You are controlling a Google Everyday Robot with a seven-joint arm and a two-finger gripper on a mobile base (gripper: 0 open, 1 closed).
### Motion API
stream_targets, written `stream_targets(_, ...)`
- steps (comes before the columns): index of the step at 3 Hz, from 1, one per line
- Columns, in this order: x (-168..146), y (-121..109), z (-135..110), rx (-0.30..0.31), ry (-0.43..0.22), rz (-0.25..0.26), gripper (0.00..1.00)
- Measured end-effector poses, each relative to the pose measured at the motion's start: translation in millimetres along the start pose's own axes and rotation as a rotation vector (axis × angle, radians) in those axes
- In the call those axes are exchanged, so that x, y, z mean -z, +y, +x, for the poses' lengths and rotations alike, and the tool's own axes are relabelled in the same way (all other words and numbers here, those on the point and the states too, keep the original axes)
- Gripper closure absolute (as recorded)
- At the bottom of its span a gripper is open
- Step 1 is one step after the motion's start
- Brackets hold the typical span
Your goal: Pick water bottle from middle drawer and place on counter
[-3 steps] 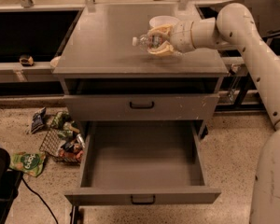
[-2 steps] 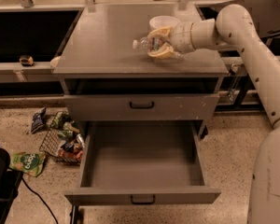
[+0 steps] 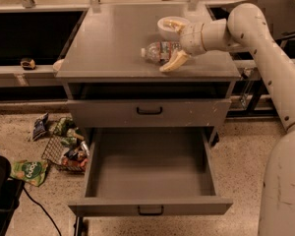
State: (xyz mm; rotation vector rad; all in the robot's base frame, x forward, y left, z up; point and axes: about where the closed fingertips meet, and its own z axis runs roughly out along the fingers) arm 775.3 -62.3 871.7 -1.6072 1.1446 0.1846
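The water bottle lies on its side on the counter, near its front right, cap pointing left. My gripper reaches in from the right and is open, one finger in front of the bottle and the other behind it by the white bowl. The fingers stand wider apart than the bottle. The middle drawer is pulled fully out below, and its bare floor holds nothing.
A shut drawer front sits above the open drawer. A wire basket and snack packets lie on the floor at the left. Black-fronted benches run behind the cabinet. A black object is at the bottom left.
The bottle has come down a little onto the counter top. My gripper's fingers have spread apart from it.
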Motion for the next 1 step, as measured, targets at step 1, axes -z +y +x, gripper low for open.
stream_targets(1,13.5,-9.5,-3.6,0.023,0.023,0.014,0.0)
